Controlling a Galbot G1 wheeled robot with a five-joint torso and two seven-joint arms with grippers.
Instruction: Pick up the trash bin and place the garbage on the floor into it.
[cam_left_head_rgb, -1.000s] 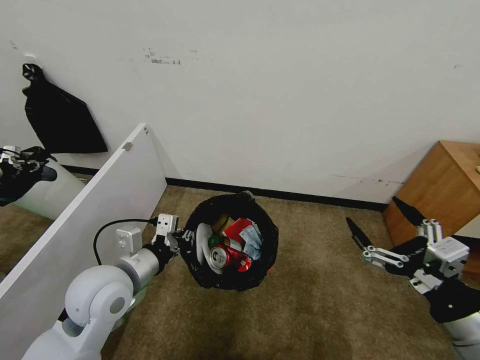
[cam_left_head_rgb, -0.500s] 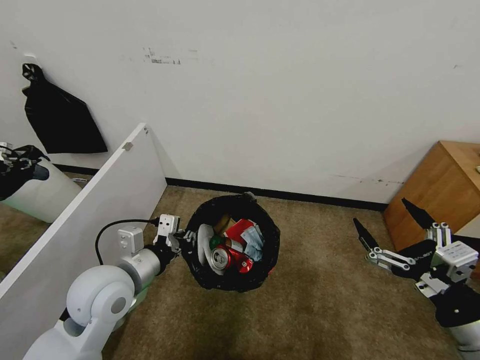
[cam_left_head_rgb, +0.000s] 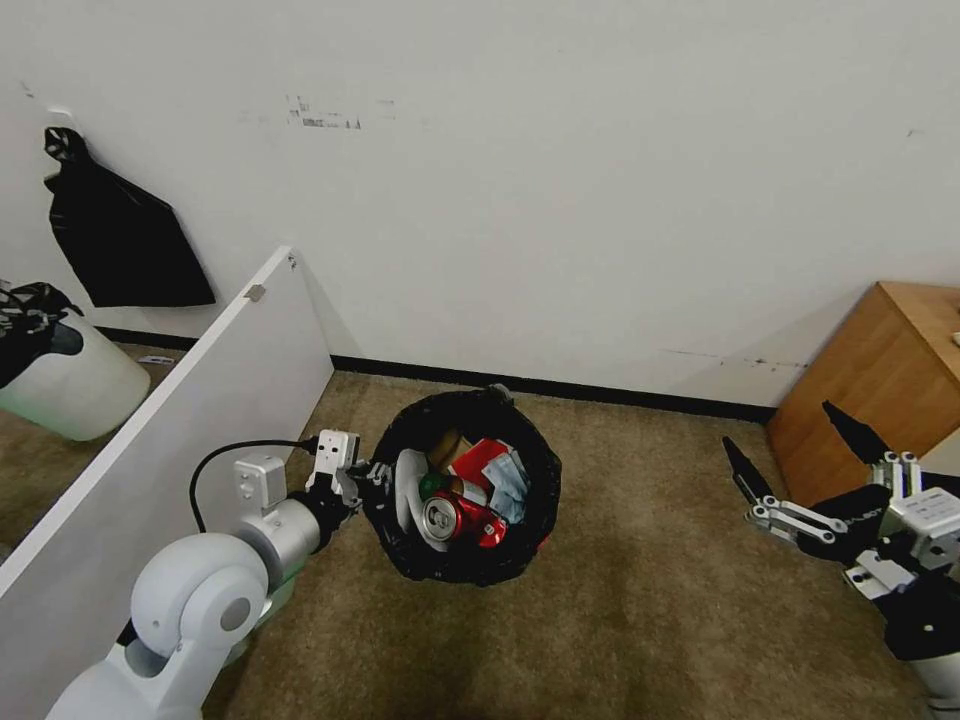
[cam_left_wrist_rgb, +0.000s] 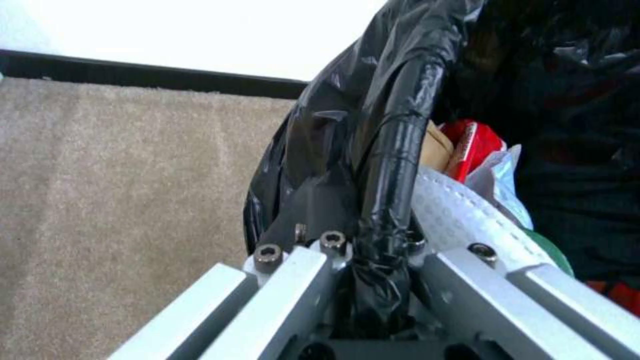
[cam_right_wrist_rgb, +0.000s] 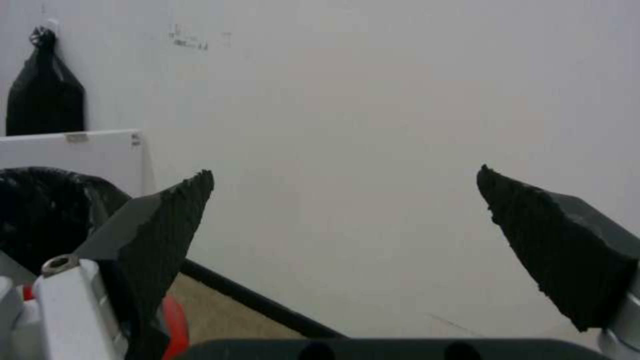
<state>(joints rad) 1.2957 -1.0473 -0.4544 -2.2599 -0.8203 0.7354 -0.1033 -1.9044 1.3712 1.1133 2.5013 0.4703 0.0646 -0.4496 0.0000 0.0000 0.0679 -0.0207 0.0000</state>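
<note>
- The floor (cam_left_head_rgb: 620, 620), a beige-brown carpet, runs up to a black baseboard along the white wall.
- A white panel (cam_left_head_rgb: 180, 420) leans along the carpet's left side, with a pale bucket (cam_left_head_rgb: 70, 385) behind it and a flat black bag (cam_left_head_rgb: 120, 240) hanging on the wall above.
- A wooden cabinet (cam_left_head_rgb: 880, 370) stands at the carpet's right edge against the wall.
- The trash bin (cam_left_head_rgb: 470, 485), lined in crinkly black plastic, sits near the baseboard, roughly mid-carpet.
- The left gripper (cam_left_head_rgb: 372, 482) is clamped onto the bin's left rim, bag plastic pinched between its fingers.
- The right gripper (cam_left_head_rgb: 800, 462) hangs over the carpet's right side beside the cabinet, fingers spread wide and holding nothing, well apart from the bin.
- The garbage lies inside the bin: a white slipper (cam_left_head_rgb: 407, 500), a crushed red can (cam_left_head_rgb: 452, 516), a red carton (cam_left_head_rgb: 478, 458), a light-blue mask (cam_left_head_rgb: 506, 482).
</note>
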